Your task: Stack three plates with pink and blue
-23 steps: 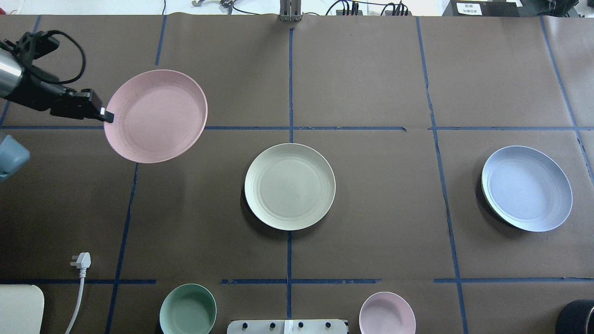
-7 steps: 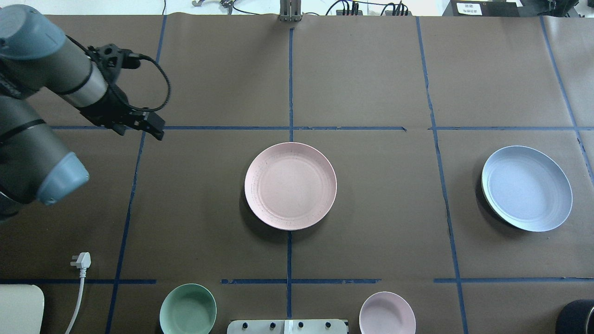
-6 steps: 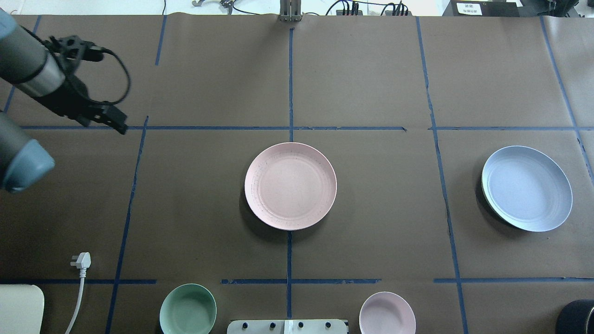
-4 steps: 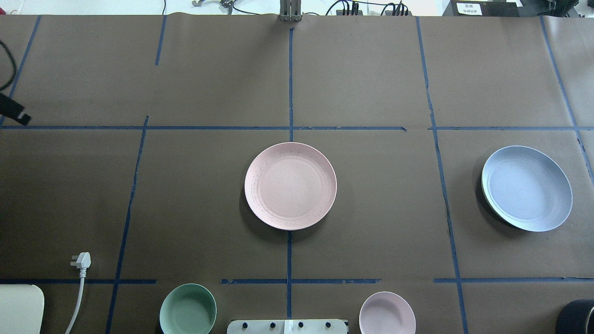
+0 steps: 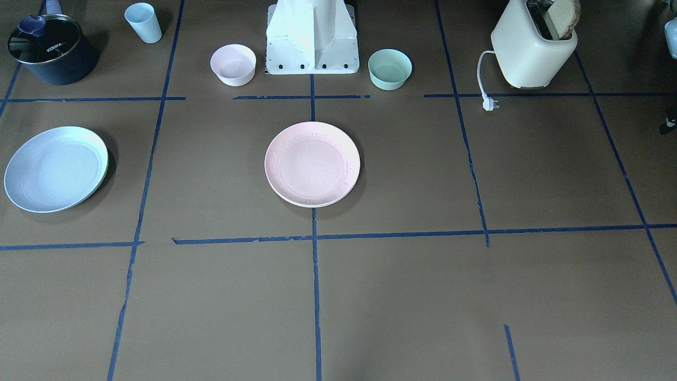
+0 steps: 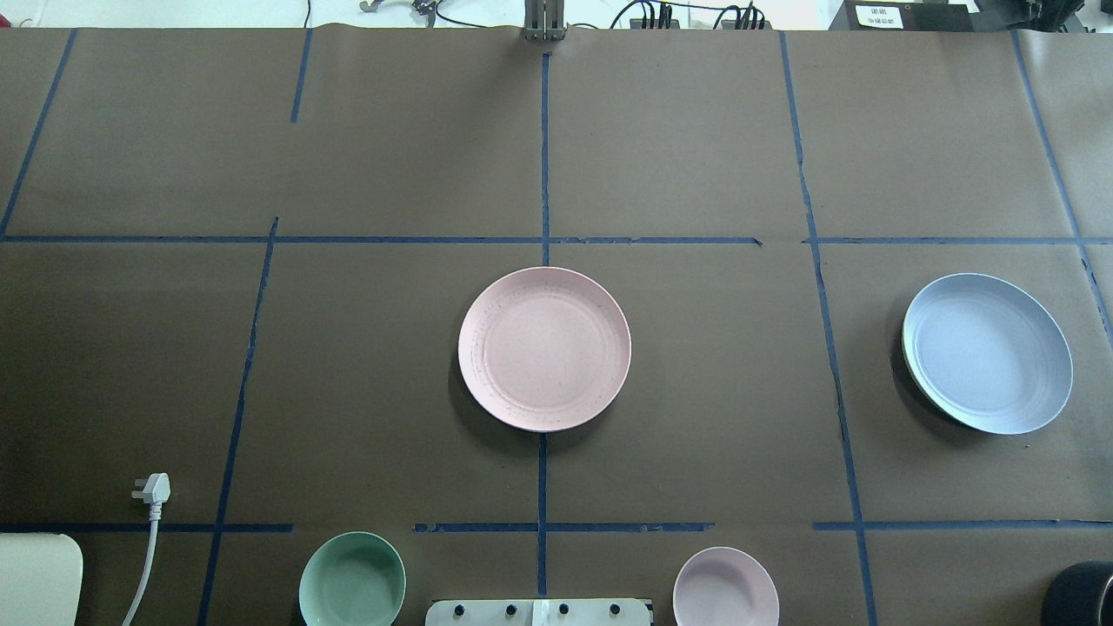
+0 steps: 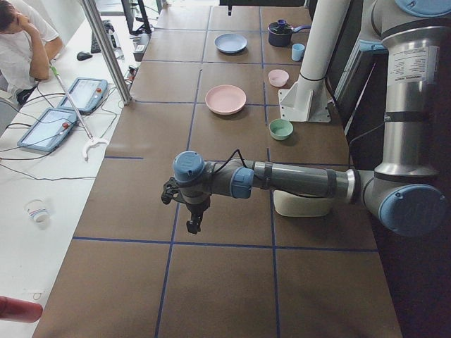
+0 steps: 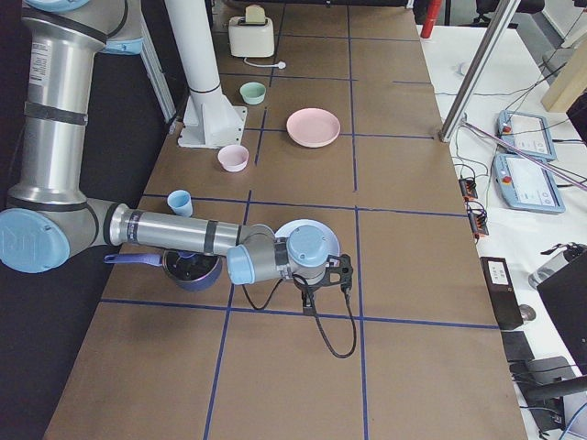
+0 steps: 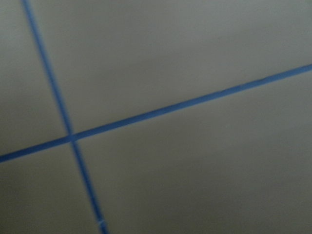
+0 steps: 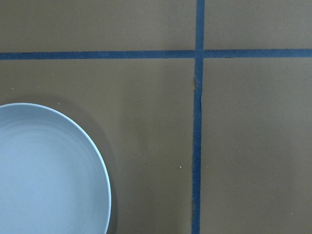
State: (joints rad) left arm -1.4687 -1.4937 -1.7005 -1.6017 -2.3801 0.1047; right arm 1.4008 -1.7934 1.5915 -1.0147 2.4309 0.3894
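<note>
one 'konka' pot (image 5: 59,62) near the blue plate (image 5: 55,168)

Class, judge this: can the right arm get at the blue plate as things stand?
Probably yes. The right hand hangs near the blue plate, whose rim shows in the wrist view; nothing lies on the plate or between them.

Site class: robotics lab. Evidence: tabletop (image 6: 696,130) papered brown, marked w/ blue tape grid (image 6: 543,156); jointed industrial arm (image 7: 296,181) reaching over it; white pedestal (image 5: 312,37) at tabletop edge; two teach pendants (image 7: 48,130) w/ cabling on adj. white bench (image 7: 42,204); seated operator (image 7: 17,39); aluminium frame post (image 7: 106,53).
</note>
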